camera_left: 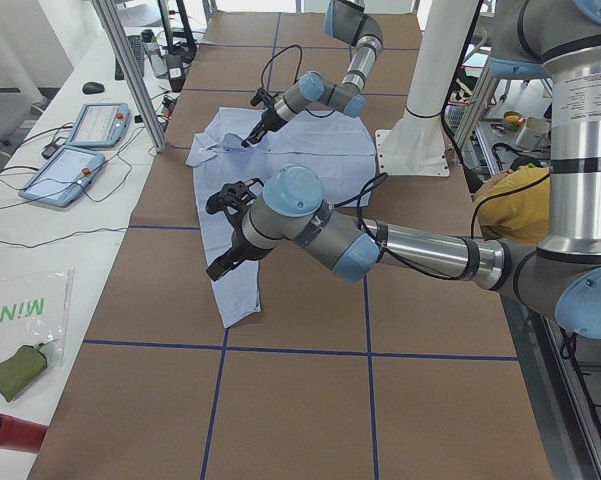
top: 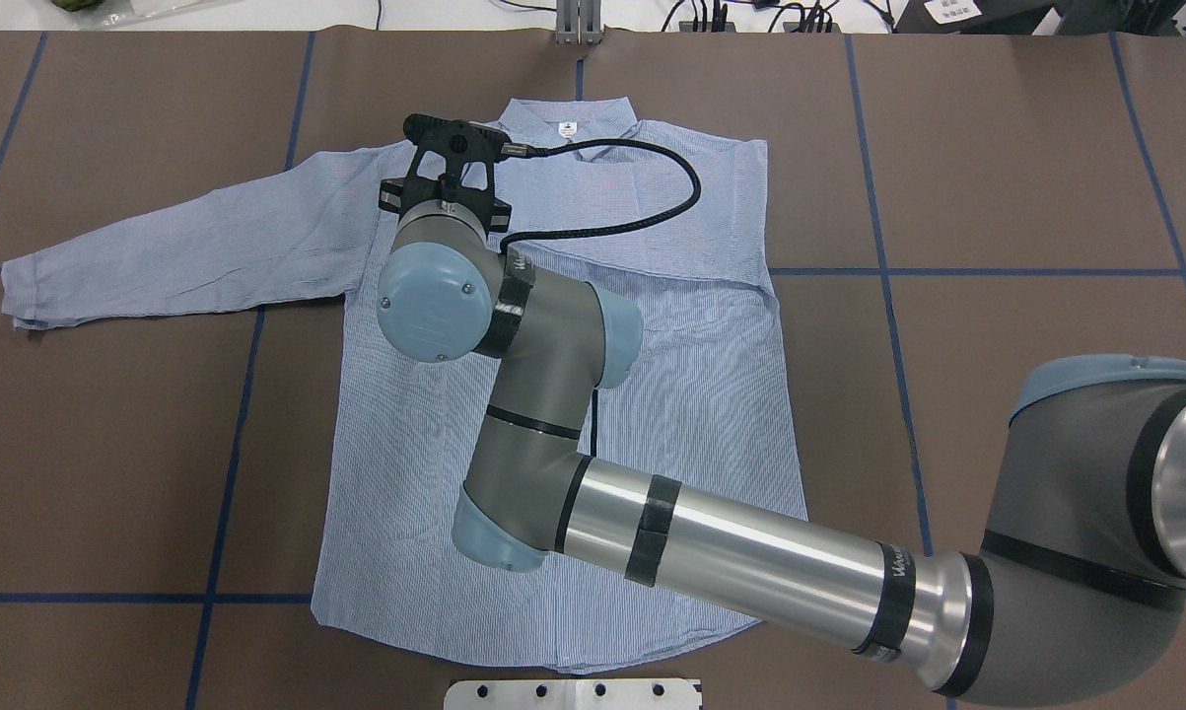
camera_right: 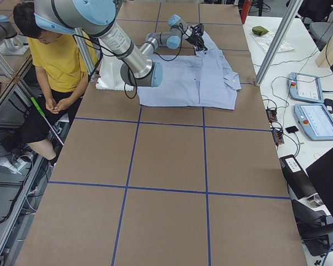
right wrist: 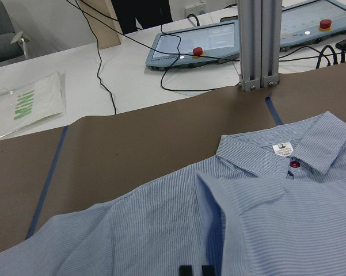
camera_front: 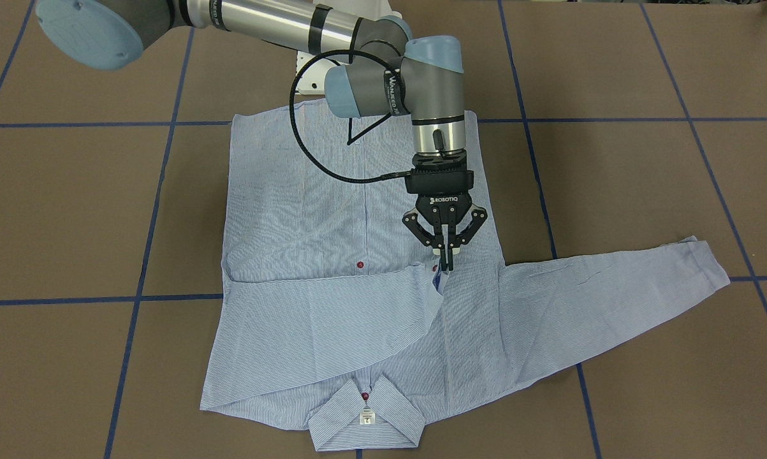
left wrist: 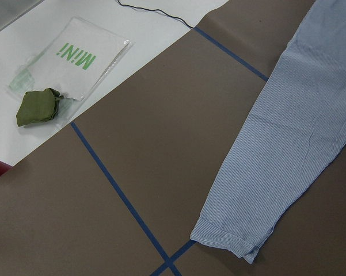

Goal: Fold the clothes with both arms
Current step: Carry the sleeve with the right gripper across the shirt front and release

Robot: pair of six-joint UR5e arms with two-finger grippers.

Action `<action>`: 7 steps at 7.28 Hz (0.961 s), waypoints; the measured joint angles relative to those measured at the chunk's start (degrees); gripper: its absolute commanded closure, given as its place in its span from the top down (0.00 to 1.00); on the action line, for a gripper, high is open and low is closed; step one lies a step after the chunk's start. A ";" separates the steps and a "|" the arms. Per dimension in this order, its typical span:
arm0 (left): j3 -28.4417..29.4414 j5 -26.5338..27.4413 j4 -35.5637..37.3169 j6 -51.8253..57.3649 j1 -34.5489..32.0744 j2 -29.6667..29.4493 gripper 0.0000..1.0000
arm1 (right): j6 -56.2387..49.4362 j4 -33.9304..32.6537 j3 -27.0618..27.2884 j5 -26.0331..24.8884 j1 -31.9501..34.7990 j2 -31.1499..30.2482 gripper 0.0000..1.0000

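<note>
Light blue fine-striped shirt (camera_front: 306,210) flat, red buttons, one sleeve folded across. Right gripper (camera_front: 445,260), ROBOTIQ-marked, clamped on shirt. Left gripper (camera_left: 212,240): empty; can't tell if open or closed. "MiNi" on bag (left wrist: 75,57).

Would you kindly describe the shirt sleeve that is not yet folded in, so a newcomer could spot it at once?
On the brown table with blue tape lines lies a light blue, finely white-striped button-up shirt. In the front-facing view, its outstretched sleeve runs flat to the right, cuff farthest out; the other sleeve is folded across the chest.
</note>
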 measured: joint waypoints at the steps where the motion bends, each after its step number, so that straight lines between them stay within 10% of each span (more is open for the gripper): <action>1: 0.03 0.00 0.00 0.00 0.00 -0.01 1.00 | 1.33 -3.88 -1.38 0.09 -0.39 1.96 0.99; 7: 3.73 -0.05 -7.17 -9.86 4.18 0.70 1.00 | -0.31 -19.65 7.67 20.88 9.81 -0.12 1.00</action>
